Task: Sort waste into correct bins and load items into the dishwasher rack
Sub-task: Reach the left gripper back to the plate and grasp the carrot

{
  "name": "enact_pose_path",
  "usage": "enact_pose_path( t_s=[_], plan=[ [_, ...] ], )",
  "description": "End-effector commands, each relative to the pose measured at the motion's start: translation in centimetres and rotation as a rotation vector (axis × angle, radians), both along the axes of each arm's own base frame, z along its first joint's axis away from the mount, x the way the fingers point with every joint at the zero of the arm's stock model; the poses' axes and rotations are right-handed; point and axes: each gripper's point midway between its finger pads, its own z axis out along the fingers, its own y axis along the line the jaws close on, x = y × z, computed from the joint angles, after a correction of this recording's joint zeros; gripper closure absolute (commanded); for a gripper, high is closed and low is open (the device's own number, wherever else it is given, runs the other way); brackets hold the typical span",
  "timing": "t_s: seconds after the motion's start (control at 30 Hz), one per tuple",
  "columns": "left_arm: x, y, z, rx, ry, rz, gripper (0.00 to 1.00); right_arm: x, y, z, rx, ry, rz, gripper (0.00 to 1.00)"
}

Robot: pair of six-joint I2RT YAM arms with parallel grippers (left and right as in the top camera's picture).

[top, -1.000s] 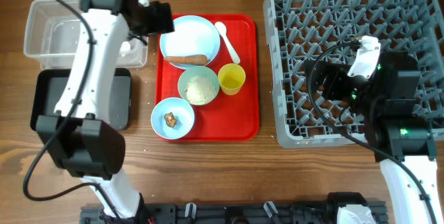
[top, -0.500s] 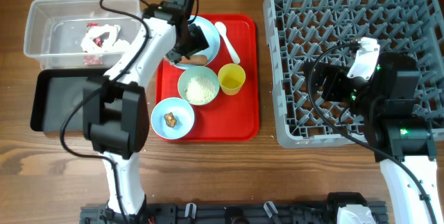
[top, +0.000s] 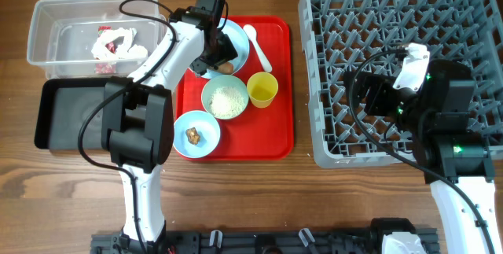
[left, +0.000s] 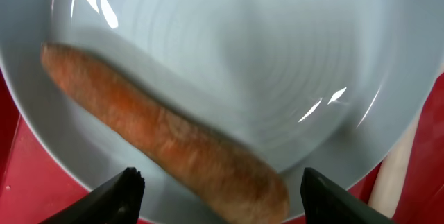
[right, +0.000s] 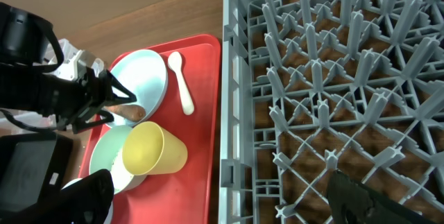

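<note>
One grey lattice rack (top: pixel 377 18), right, sits under the spread right gripper (right: pixel 229 200); upper left, a clear tub (top: pixel 47 18) holds crumpled paper (top: pixel 110 46); centre, a glossy blue plate (left: pixel 229 57) carries the orange stick (left: pixel 166 141) between the parted jaws of the left gripper (left: pixel 218 189).

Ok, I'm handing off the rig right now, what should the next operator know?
Left gripper: jaws open, poised over the carrot stick on the blue plate, nothing gripped.
Right gripper: open, empty, over the dishwasher rack.
Done: crumpled paper and red wrapper are in the clear tub.
Left: bin the carrot stick, the rice in the green bowl and the brown lump in the blue bowl. Then rack the plate, bowls, yellow cup and spoon.
</note>
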Motion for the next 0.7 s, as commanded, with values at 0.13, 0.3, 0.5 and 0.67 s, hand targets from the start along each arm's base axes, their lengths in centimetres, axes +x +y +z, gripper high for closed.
enact_pose_path(
  t_s=[0.13, 0.3, 0.5, 0.67],
  plan=[
    [0.8, 0.3, -1.0, 0.040, -0.031, 0.022, 0.28, 0.0, 0.4, 0.5, 0.016, -0.002, 0.013, 0.00],
    [-0.2, 0.6, -2.0, 0.056, 0.018, 0.021, 0.28, 0.0, 0.4, 0.5, 0.016, -0.003, 0.013, 0.00],
    [-1.1, 0.7, -2.6, 0.066, 0.060, 0.019, 0.30, 0.0, 0.4, 0.5, 0.016, -0.001, 0.013, 0.00],
    [-0.7, 0.6, -4.7, 0.068, 0.068, 0.018, 0.33, 0.0, 0.4, 0.5, 0.016, -0.001, 0.013, 0.00]
  ],
)
